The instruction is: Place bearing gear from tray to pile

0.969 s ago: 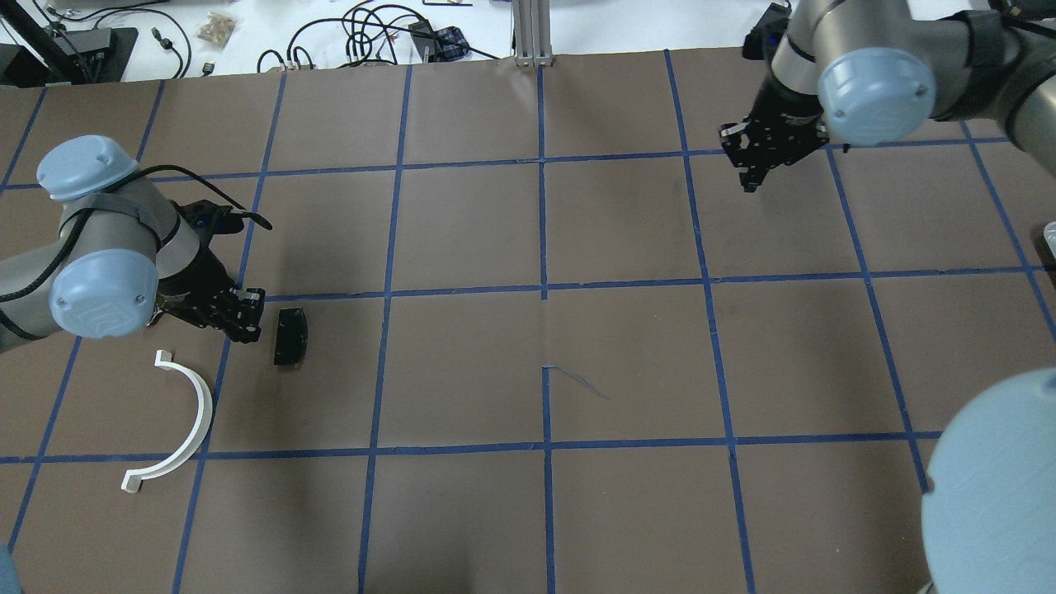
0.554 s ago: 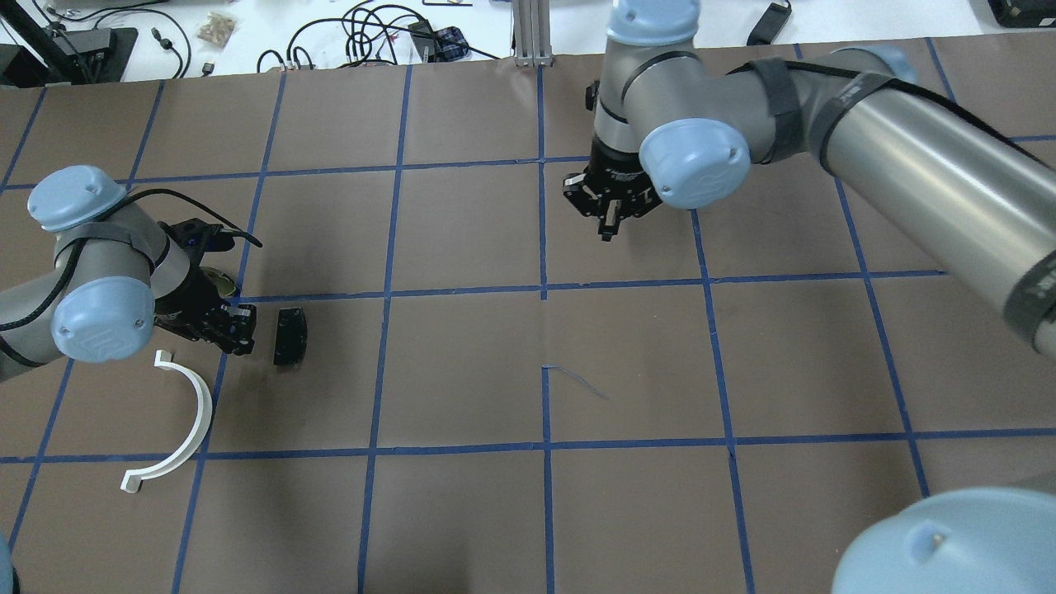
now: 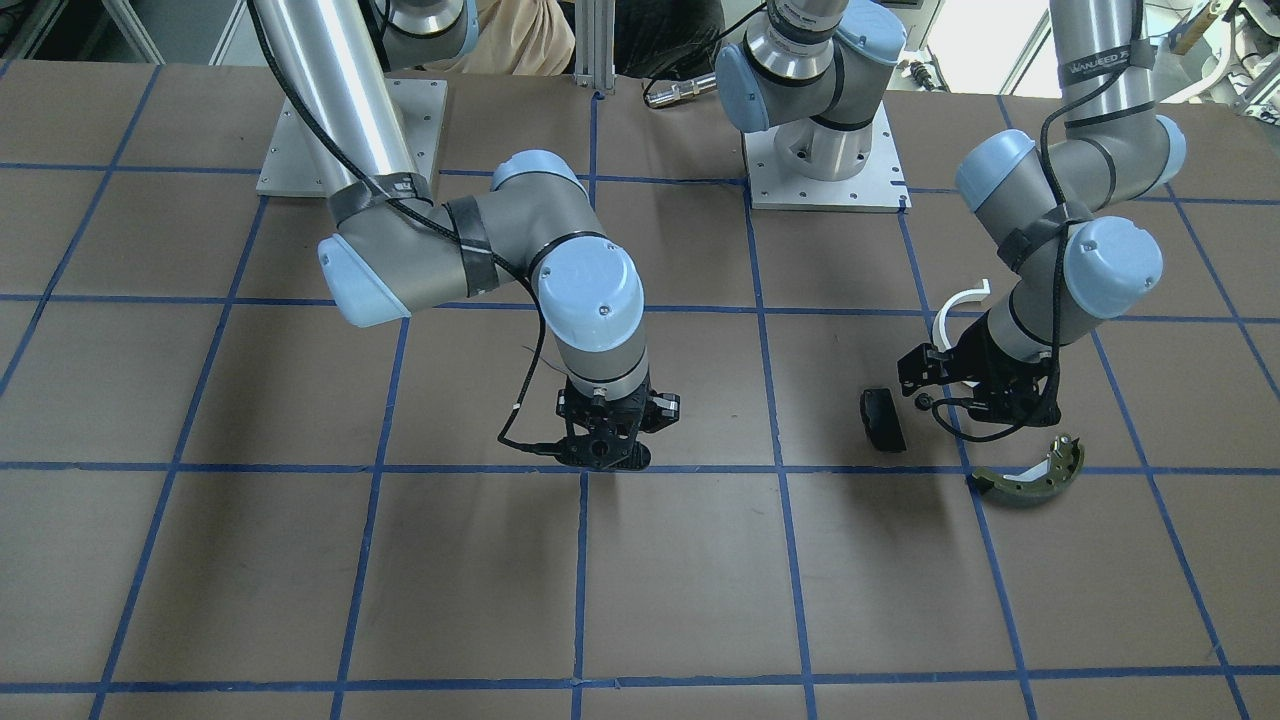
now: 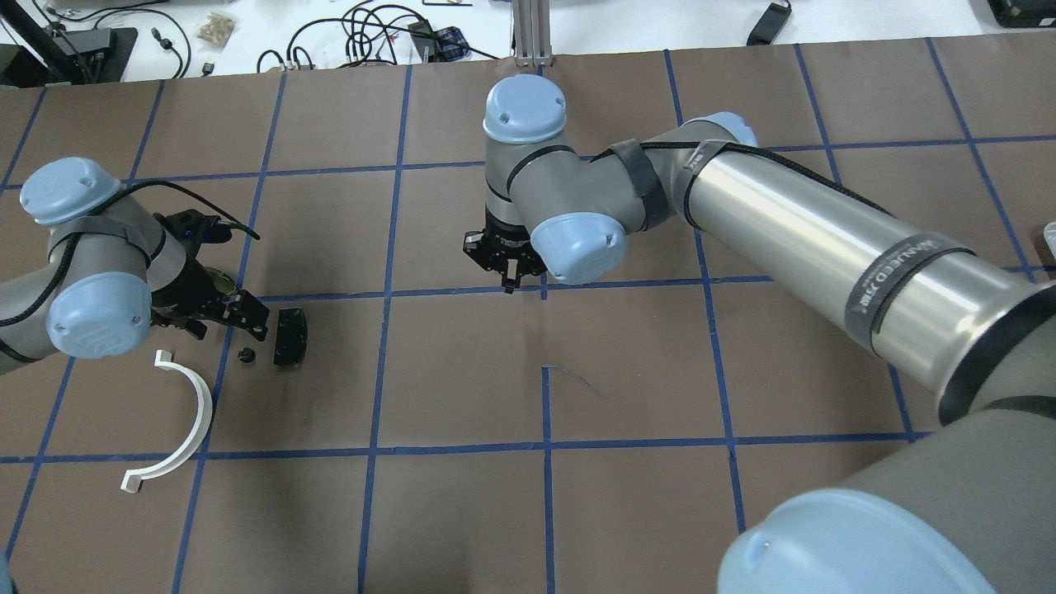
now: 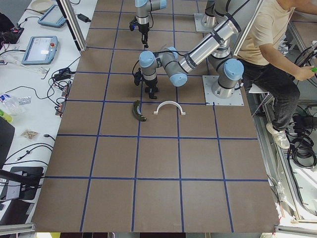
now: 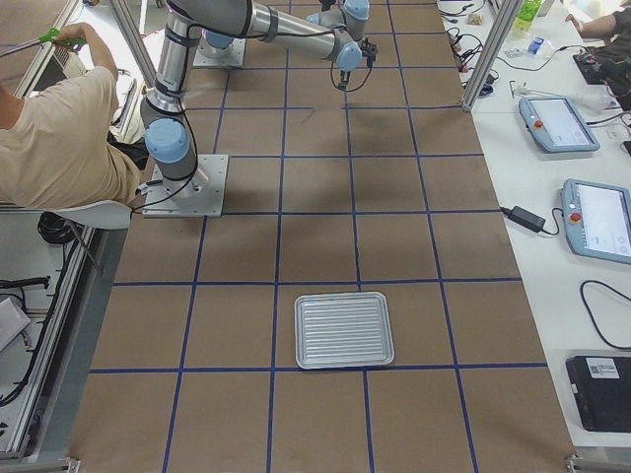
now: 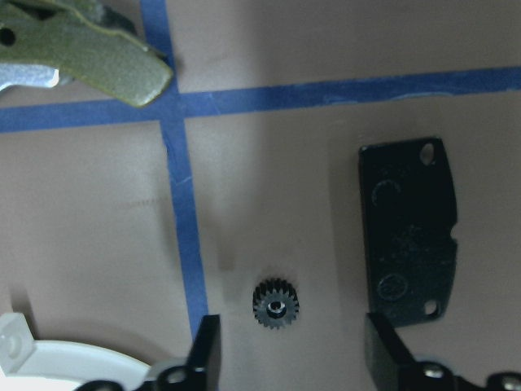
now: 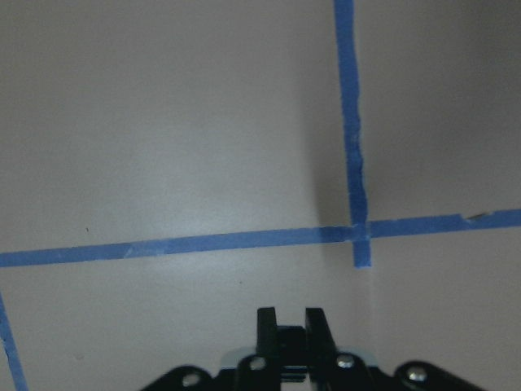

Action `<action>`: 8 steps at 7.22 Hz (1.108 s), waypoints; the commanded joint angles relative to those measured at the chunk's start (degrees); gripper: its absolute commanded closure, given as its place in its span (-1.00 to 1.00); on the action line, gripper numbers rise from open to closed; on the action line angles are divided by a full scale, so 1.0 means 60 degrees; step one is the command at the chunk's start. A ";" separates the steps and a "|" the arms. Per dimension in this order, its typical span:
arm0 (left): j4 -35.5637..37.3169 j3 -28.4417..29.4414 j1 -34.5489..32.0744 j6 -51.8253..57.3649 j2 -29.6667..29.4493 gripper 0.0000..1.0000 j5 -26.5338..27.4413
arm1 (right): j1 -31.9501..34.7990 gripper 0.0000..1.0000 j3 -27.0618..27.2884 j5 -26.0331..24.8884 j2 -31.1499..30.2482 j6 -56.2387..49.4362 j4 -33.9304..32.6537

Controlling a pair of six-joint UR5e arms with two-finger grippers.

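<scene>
The bearing gear [image 7: 276, 304], a small black toothed wheel, lies on the brown table between the white half-ring [image 4: 186, 421] and the flat black brake pad [image 4: 289, 336]; it also shows in the overhead view [image 4: 245, 355]. The olive-green brake shoe [image 3: 1025, 482] lies close by and is partly hidden under the left arm in the overhead view. My left gripper [image 7: 293, 358] is open just above the gear, with its fingers on either side and not touching it. My right gripper [image 8: 291, 326] is shut on a small dark thing over the table's middle [image 4: 507, 280].
A ribbed silver tray [image 6: 343, 329] with nothing in it stands far off toward the robot's right end of the table. Blue tape lines grid the brown surface. Cables and devices lie beyond the far edge. A seated person is near the robot's bases.
My left gripper has opened and the gear now lies on the table beside the brake pad. My right arm swept from the far right to the table's middle, still shut.
</scene>
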 commanded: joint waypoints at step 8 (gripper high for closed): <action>-0.5779 0.4816 -0.4193 -0.3969 0.1810 -1.00 -0.0448 | -0.0619 -1.00 0.0129 -0.0036 -0.0384 0.0067 -0.0463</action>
